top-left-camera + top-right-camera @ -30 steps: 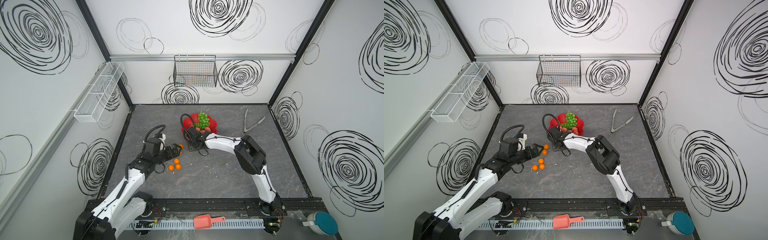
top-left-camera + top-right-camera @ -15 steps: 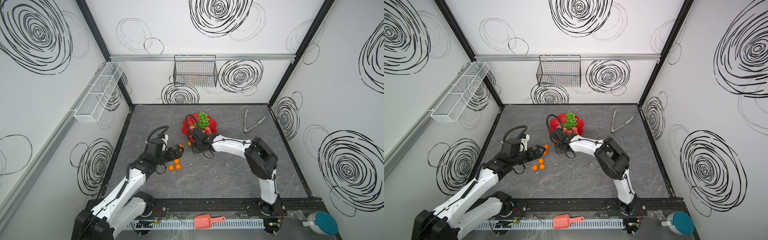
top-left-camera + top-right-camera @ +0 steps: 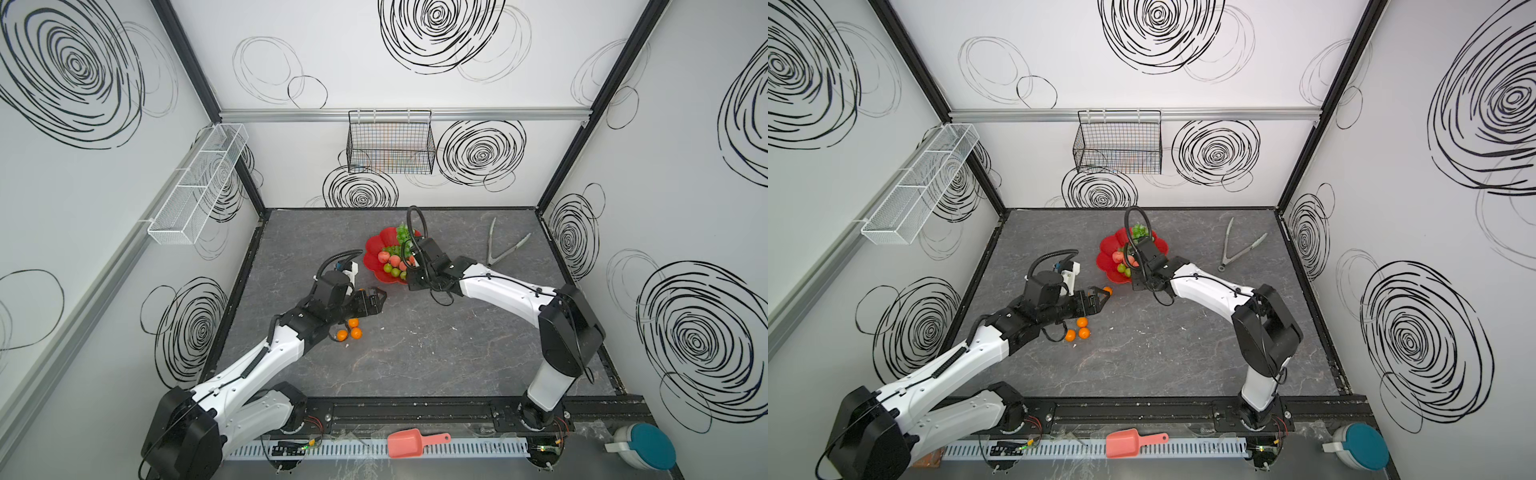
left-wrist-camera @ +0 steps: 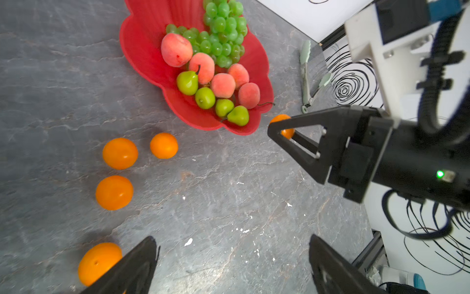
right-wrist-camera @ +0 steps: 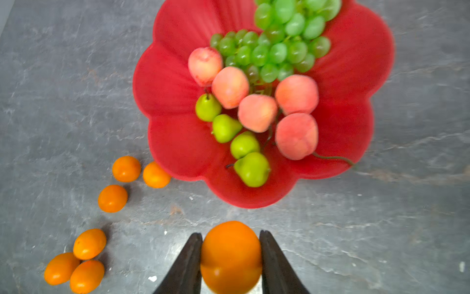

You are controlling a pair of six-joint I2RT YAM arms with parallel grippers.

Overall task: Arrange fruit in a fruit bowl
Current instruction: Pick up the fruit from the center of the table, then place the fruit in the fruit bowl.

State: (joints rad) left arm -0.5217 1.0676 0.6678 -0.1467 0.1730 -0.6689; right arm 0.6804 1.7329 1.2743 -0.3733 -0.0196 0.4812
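Note:
The red fruit bowl (image 3: 372, 259) (image 3: 1105, 259) (image 4: 142, 43) (image 5: 167, 84) holds green grapes (image 5: 277, 48), several peaches (image 5: 230, 86) and several pears (image 5: 251, 169). My right gripper (image 5: 231, 241) (image 3: 411, 283) is shut on a tangerine (image 5: 231, 257) (image 4: 281, 119) just short of the bowl's near rim, above the table. Several more tangerines (image 5: 112, 198) (image 4: 119, 153) (image 3: 356, 332) (image 3: 1084, 332) lie loose on the table to the bowl's left. Near them my left gripper (image 4: 232, 241) (image 3: 376, 296) (image 3: 1102, 296) hovers open and empty, one tangerine (image 4: 99, 262) beside a finger.
Metal tongs (image 3: 505, 249) (image 3: 1239, 245) (image 4: 305, 76) lie on the table right of the bowl. A black wire basket (image 3: 390, 145) hangs on the back wall and a white mesh shelf (image 3: 199, 183) on the left wall. A pink scoop (image 3: 411, 442) lies past the front rail.
My right gripper has carried the tangerine to the right along the bowl's near rim. The left gripper has moved right, staying open.

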